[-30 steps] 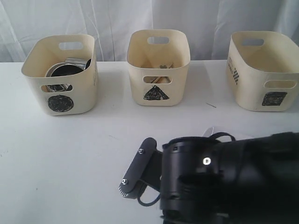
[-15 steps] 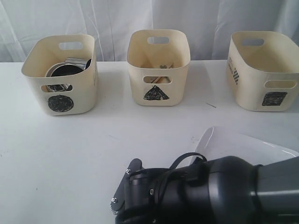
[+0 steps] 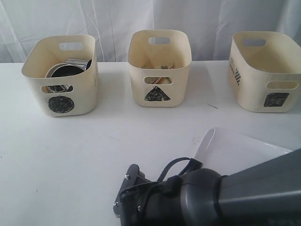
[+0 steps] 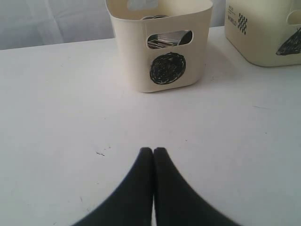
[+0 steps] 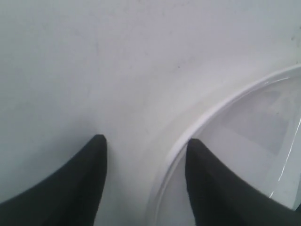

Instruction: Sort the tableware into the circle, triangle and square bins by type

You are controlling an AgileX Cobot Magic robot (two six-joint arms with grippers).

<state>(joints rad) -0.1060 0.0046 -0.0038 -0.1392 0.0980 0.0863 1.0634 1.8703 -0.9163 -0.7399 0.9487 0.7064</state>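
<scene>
Robot lab test setup, plain white table [image 3: 70, 155], white curtain backdrop [image 3: 117, 19], cream tubs [image 3: 160, 70] with scribbled shape labels

Three bins are set in a row at the back of the table [image 3: 70, 155]. The circle bin [image 3: 80, 96] is placed on the left, the triangle bin [image 3: 181, 89] in the middle and the square bin [image 3: 249, 94] on the right, well apart from each other. Some mugs [image 3: 70, 68] are kept in the circle bin. Some cutlery [image 3: 164, 67] is laid in the triangle bin. A plate [image 3: 235, 150] is found at the front right of the table, before the square bin. The right arm [image 3: 235, 197] is seen in front of the plate. The plate's rim is seen between the two fingers [image 5: 80, 179] of the right gripper [image 5: 146, 143].
</scene>
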